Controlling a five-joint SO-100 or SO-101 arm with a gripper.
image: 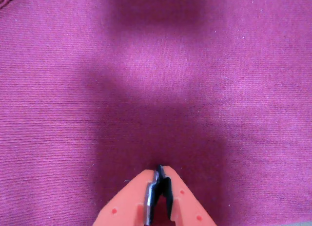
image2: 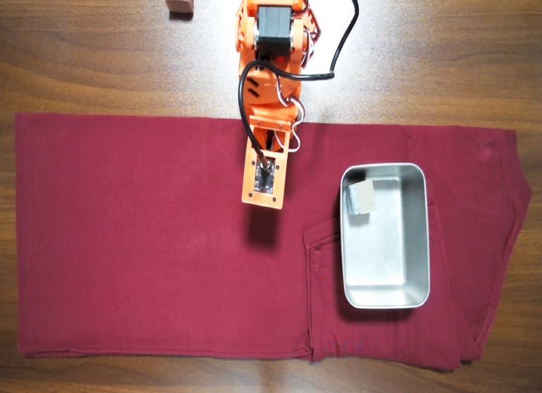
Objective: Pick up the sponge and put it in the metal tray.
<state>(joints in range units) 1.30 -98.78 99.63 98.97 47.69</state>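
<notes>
The sponge (image2: 364, 198) is seen inside the metal tray (image2: 419, 240), at its 11 o'clock corner; the end effector (image: 159, 173) is closed and empty, above red cloth (image2: 135, 240).

sponge (image2: 364, 199) in metal tray (image2: 385, 291), top-left corner | arm (image2: 269, 71) apart, over cloth (image2: 127, 240)

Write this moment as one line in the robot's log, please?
sponge: inside metal tray, upper-left corner | gripper: jaws shut, empty, above red cloth | pinkish-brown block: on wooden table, untouched
</notes>
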